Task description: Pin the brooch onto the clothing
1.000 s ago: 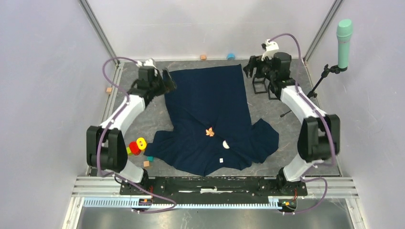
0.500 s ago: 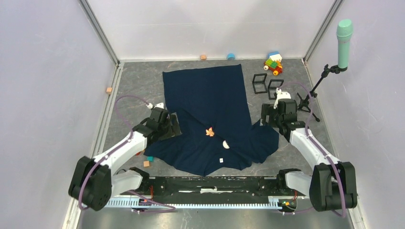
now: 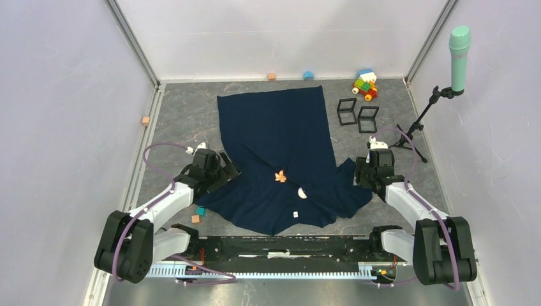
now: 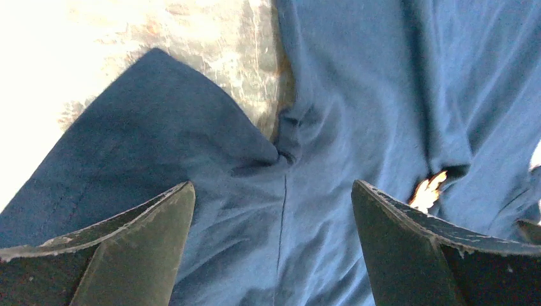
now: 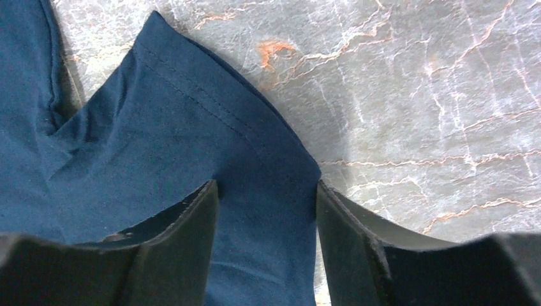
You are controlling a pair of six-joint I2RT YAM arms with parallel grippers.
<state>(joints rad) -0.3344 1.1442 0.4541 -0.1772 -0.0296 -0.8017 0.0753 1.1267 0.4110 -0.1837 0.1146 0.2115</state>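
On the grey desk [image 3: 185, 121] the shirt [image 3: 281, 127] is lying spread, the brooch [image 3: 280, 176] sitting on its chest, seemingly pinned; I'm hovering the left pincer [image 4: 273, 197] wide, the right pincer [image 5: 266, 191] half-open, over its sleeves

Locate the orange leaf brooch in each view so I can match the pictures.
Top external: brooch on the shirt, just below centre.
Left wrist: orange sliver at right, half hidden by a fold.
Right wrist: not in it.
Shared landmark: the navy shirt, in all three views.
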